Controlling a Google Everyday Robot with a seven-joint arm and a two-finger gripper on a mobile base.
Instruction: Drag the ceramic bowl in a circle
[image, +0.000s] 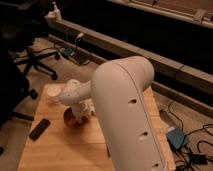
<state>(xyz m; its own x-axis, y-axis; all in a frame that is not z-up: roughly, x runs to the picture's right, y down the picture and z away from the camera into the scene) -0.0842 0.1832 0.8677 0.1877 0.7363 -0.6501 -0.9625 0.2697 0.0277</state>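
Note:
The ceramic bowl (71, 120) is a red-orange round bowl on the wooden table (65, 150), left of centre. Only its left and lower edge shows; the rest is hidden under my arm. My gripper (80, 112) reaches down onto the bowl from the white arm (125, 100), which fills the middle of the view. The gripper sits at the bowl's right side, touching or inside it.
A dark flat remote-like object (39, 128) lies on the table's left edge. A small white cup-like thing (52, 97) sits at the table's far left. An office chair (35, 60) stands behind on the floor. Cables and a blue box (176, 138) lie at right.

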